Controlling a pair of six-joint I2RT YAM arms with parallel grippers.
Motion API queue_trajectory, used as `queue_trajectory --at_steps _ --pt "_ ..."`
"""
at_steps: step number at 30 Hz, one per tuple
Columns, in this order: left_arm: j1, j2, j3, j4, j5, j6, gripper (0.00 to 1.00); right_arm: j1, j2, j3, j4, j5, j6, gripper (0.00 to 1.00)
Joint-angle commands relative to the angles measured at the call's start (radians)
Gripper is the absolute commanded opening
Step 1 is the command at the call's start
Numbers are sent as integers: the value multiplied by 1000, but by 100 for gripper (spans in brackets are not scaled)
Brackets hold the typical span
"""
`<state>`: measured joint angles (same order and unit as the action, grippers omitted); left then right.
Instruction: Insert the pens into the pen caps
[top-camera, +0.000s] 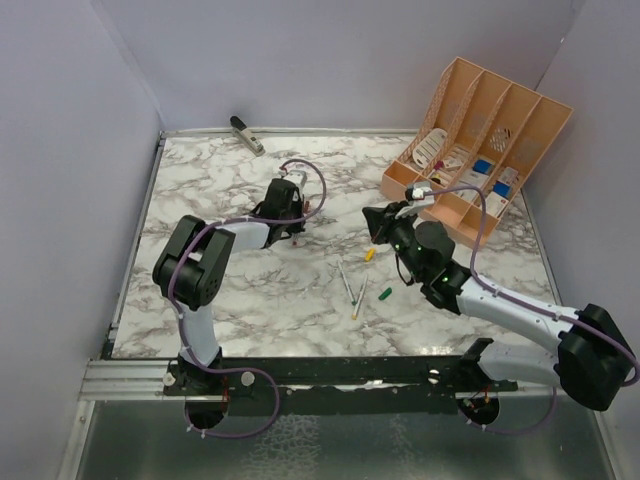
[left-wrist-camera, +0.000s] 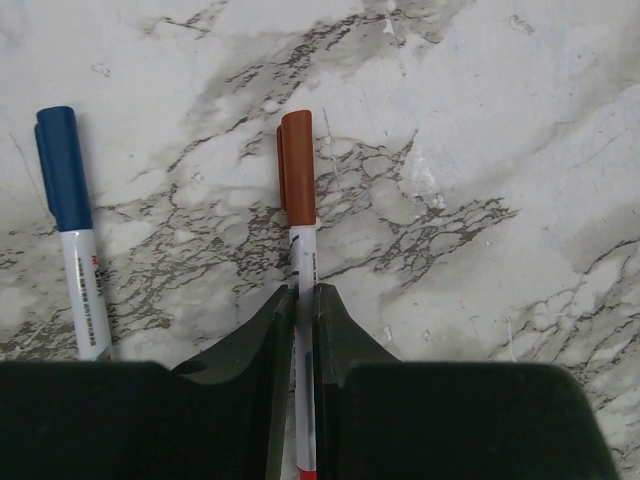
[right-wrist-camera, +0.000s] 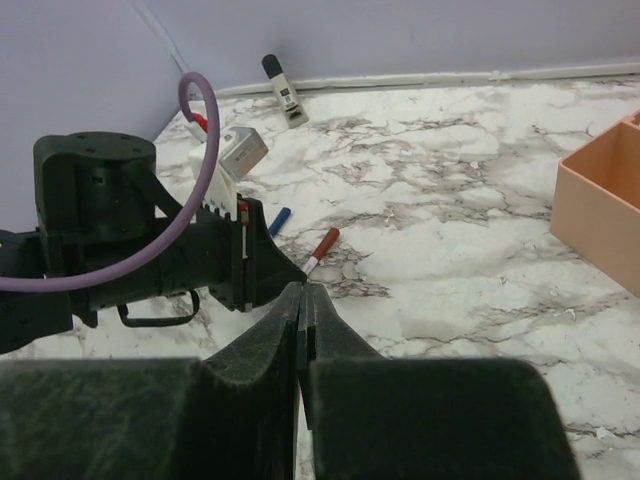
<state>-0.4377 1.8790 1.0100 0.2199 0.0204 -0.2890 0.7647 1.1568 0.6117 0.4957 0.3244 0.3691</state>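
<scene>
The tabletop (left-wrist-camera: 520, 150) is smooth, stone-look white with grey veins, and a little shiny. The white plastic pen with the red-brown cap (left-wrist-camera: 298, 170) looks smooth and a bit glossy. So does the white plastic pen with the blue cap (left-wrist-camera: 65, 180). My left gripper (left-wrist-camera: 305, 292) is dull, dark plastic. The orange plastic organizer (top-camera: 480, 130) at the far right corner looks matt.

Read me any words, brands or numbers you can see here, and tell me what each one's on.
Nothing can be read for certain.
On the red-capped pen: small print on the barrel, blurred.
On the blue-capped pen: a red mark and dark print, blurred.
On the grey marker or bottle with the black cap: a dark label mark, too small.
On the organizer items: labels too small.
</scene>
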Motion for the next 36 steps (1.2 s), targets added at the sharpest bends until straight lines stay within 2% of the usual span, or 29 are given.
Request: queue_trajectory --at_steps 1,3,6,12,18,24,27,32,34,35,36 --pt "30 11 34 -24 -48 12 0 2 17 -19 -10 4 1 1" --pt "37 7 40 -31 -53 14 0 2 23 -19 -14 5 2 1" --pt "39 -3 35 -25 -44 14 17 2 32 -17 -20 2 2 3" --pt "39 -14 17 5 -35 1 29 2 34 -19 -23 -1 -2 6" --pt "40 -18 24 3 -39 -5 31 2 18 -25 -26 -4 -13 6" --pt "38 -107 -14 5 -44 -5 32 2 17 -22 -60 55 -21 6" --pt "27 -170 -68 6 -22 -19 33 2 28 -15 -103 112 -11 6" --pt "-51 -284 -168 -9 -28 -31 41 2 71 33 -256 233 40 8" --pt "-101 -302 -183 -30 -12 -33 43 2 95 52 -321 264 73 14" --pt "-127 -302 -187 -42 -3 -32 43 1 109 56 -346 271 84 28" --pt "-156 -297 -186 -54 5 -34 43 1 124 64 -373 278 105 50"
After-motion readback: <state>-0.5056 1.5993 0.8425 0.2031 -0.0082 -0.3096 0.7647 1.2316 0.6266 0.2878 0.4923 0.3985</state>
